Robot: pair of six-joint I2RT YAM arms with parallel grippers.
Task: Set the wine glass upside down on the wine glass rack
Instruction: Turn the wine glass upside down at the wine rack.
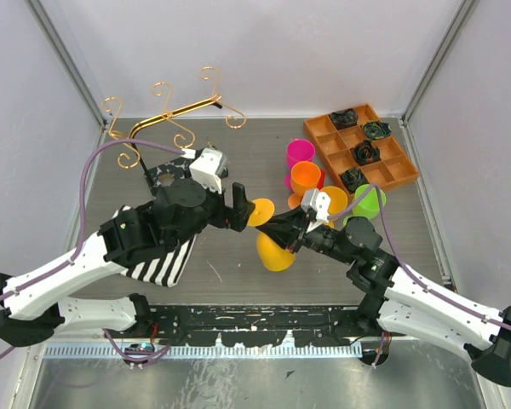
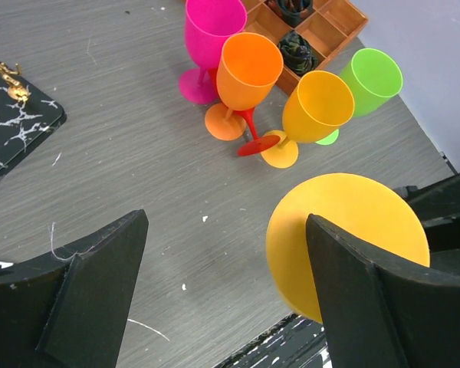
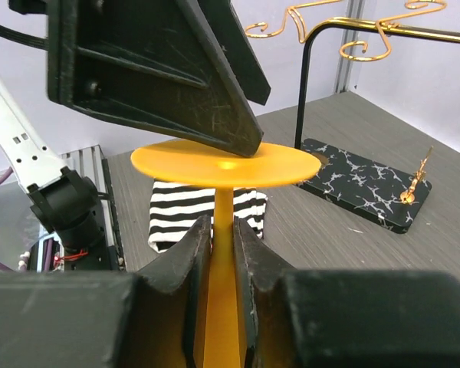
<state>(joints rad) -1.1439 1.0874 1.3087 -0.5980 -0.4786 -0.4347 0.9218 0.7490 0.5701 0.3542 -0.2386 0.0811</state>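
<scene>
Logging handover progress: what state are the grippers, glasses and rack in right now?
Yellow-orange plastic wine glass: held aloft by its stem.
Right gripper: shut on the stem.
Left gripper: open, one finger at the glass's foot.
Thin gold metal rack: upright, no glass hanging.
Pink glass, orange glass, amber glass, green glass: standing upright.

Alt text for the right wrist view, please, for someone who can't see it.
The right gripper is shut on the stem of a yellow-orange wine glass, its round foot just past the fingertips. A black left gripper finger hangs right over the foot; the gold wine glass rack stands behind on the right.
</scene>
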